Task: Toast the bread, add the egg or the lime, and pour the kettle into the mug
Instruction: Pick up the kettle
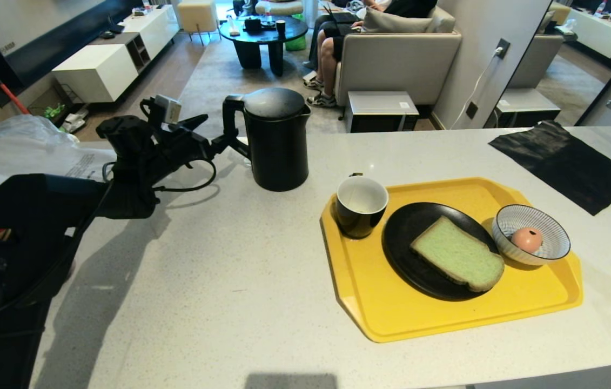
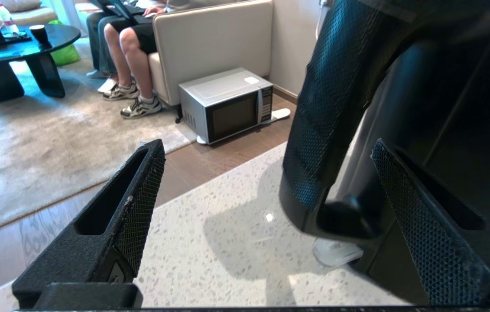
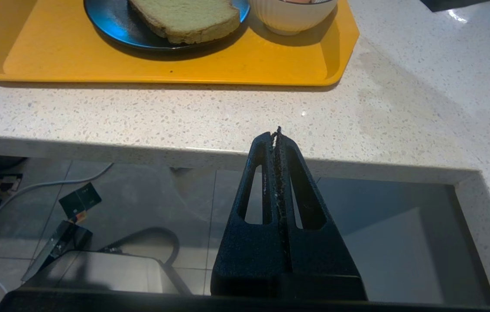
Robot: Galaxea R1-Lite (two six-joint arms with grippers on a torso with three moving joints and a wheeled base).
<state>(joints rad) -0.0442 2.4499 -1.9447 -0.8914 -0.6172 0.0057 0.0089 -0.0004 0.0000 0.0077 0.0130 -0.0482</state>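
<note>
While stretched over the white counter (image 1: 229, 281) from the robot's left, pointed at the back of the kettle (image 1: 275, 146): the left gripper (image 1: 213, 132). Jaws spread wide, with nothing held. Between the two fingers (image 2: 141, 186) in the left wrist view, the kettle's loop handle (image 1: 228, 116), nearer to one finger than the other. Hard to tell whether any pad is touching it.

Kettle upright on the counter, lid on, tall and black, with the handle turned toward the left arm. Just to its right and a bit closer, a yellow tray (image 1: 445, 324).

On the tray's far-left corner, the mug (image 1: 360, 208), black outside and white inside, standing up. Beside the mug, a black plate (image 1: 408, 243) with the bread (image 1: 457, 254) lying flat on it, green crumb up. To the right of the plate, touching or almost touching it, a striped bowl (image 1: 551, 235) with the egg (image 1: 526, 239) inside, pink and small.

Low in front of the counter's near edge, below the tray: the right gripper (image 3: 277, 132). Jaws pressed tight together, holding nothing, with floor tiles under it.

Far back on the right side of the counter, a flat black mat (image 1: 564, 162). Past the counter, a microwave (image 1: 381, 111) on the floor by a sofa, and a person (image 1: 332, 48) sitting there.
</note>
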